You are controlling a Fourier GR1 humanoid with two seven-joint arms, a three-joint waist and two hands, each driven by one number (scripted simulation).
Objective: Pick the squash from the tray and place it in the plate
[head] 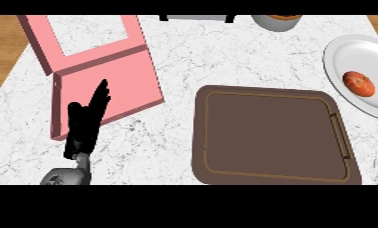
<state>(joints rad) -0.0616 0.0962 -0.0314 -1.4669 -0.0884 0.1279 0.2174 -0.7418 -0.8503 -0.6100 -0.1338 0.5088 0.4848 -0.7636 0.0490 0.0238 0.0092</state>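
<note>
I see the white marbled desk (221, 57) filling most of the frame. At lower right lies the brown tray (275, 137). A pink open frame-like piece (111, 79) sits at upper left. The white plate (353, 62) is cut by the right edge, and the squash (359, 83) rests on it: small, rounded, orange-red, its long axis running roughly up-down. My left hand (87, 119) rests lower left, fingers straight, holding nothing.
</note>
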